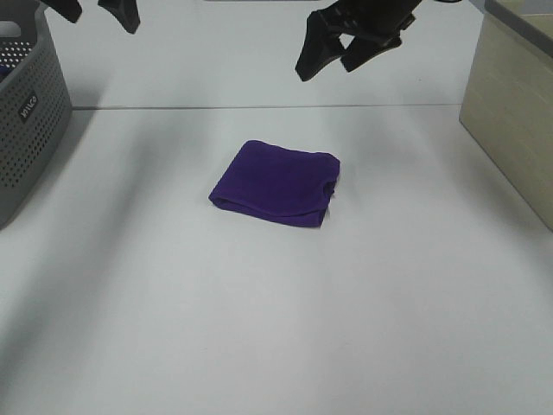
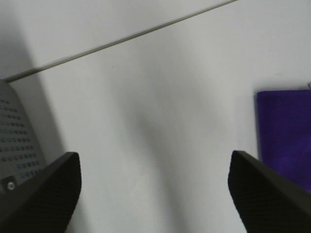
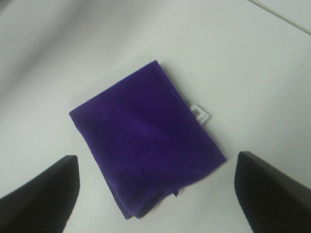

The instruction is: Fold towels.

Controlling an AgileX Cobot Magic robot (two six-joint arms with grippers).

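A deep purple towel (image 1: pixel 276 183) lies folded into a small rectangle on the white table (image 1: pixel 276 328), near the middle. It also shows in the right wrist view (image 3: pixel 146 136) with its small white tag (image 3: pixel 199 113) on one edge, and partly in the left wrist view (image 2: pixel 285 136). My right gripper (image 1: pixel 337 54) is open and empty, raised above and behind the towel. My left gripper (image 1: pixel 99 10) is open and empty, high at the far left, well away from the towel.
A grey perforated basket (image 1: pixel 26 121) stands at the left edge; its wall also shows in the left wrist view (image 2: pixel 17 136). A beige box (image 1: pixel 514 112) stands at the right edge. A seam line (image 1: pixel 259 106) crosses the table behind the towel.
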